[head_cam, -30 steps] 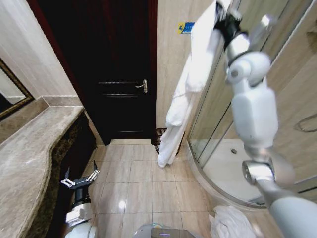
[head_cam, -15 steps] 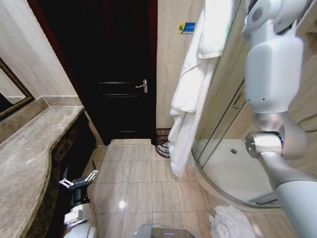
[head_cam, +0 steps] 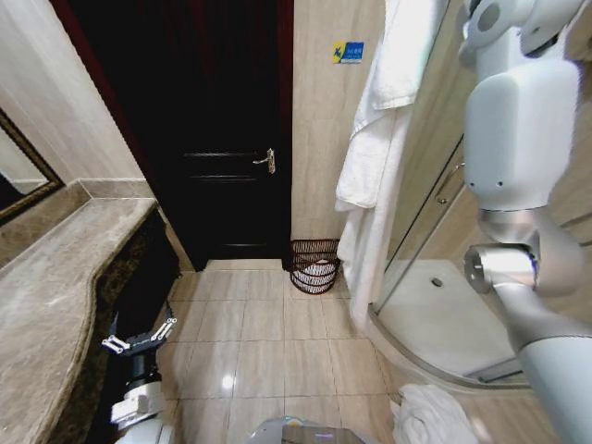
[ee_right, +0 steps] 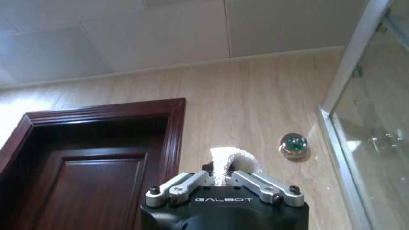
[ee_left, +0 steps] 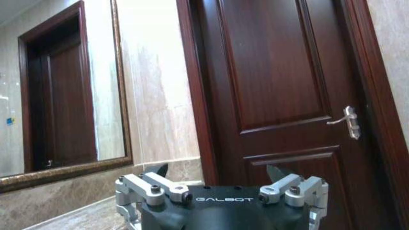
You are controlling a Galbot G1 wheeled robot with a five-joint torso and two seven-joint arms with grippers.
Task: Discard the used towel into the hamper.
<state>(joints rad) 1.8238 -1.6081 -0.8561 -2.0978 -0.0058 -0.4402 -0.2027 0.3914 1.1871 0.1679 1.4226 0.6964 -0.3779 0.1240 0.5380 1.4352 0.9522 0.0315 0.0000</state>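
A long white towel [head_cam: 379, 166] hangs from the top of the head view down to about floor level, against the shower's glass edge. Its top end [ee_right: 231, 159] is pinched in my right gripper [ee_right: 221, 175], which is shut on it and held high on the raised right arm [head_cam: 518, 139]. The hamper [head_cam: 314, 265], a small dark reddish-brown wire basket, stands on the floor by the wall. It sits just left of the towel's lower end. My left gripper [head_cam: 139, 339] [ee_left: 217, 171] is open and empty, low beside the counter.
A dark wooden door [head_cam: 222, 185] is shut to the left of the hamper. A marble counter [head_cam: 55, 296] and a mirror [ee_left: 70, 96] run along the left. The curved glass shower enclosure [head_cam: 435, 213] stands at right. Another white cloth heap [head_cam: 430, 416] lies on the tiled floor [head_cam: 268, 351].
My right arm has risen and carried the towel up and to the right, uncovering the hamper. The left gripper has barely moved.
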